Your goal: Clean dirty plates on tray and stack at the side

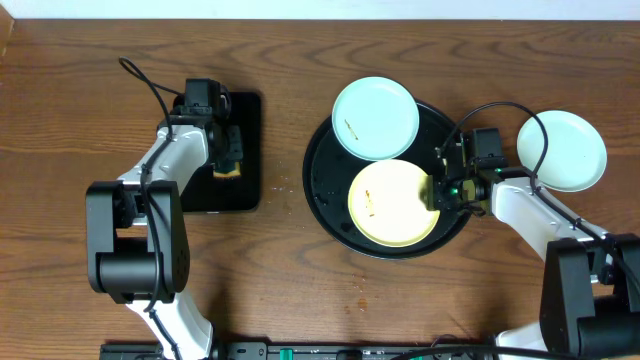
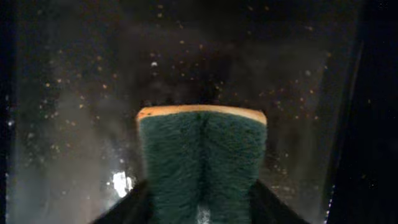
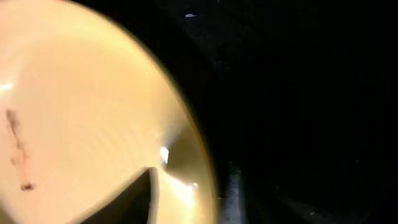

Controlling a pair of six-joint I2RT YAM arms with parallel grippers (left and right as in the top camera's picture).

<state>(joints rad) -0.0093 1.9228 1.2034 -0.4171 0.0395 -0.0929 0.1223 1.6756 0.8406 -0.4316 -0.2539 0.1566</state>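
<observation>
A pale yellow plate point(image 1: 390, 205) with a small brown smear lies in the round black tray point(image 1: 322, 185). A mint-blue plate point(image 1: 375, 118) with a brown smear rests over the tray's far rim. A second mint-blue plate point(image 1: 561, 150) lies on the wood table at the right. My right gripper point(image 1: 438, 190) is at the yellow plate's right edge. In the right wrist view its fingers point(image 3: 189, 186) are open at the rim of the yellow plate point(image 3: 81, 112), over the black tray point(image 3: 298, 93). My left gripper point(image 1: 230, 152) is shut on a green and yellow sponge point(image 2: 202, 155).
The left gripper and sponge point(image 1: 229, 170) are over a smaller rectangular black tray point(image 1: 245, 120) at the left, whose wet, speckled floor point(image 2: 74, 124) shows in the left wrist view. Small crumbs lie on the wood between the two trays point(image 1: 280, 185).
</observation>
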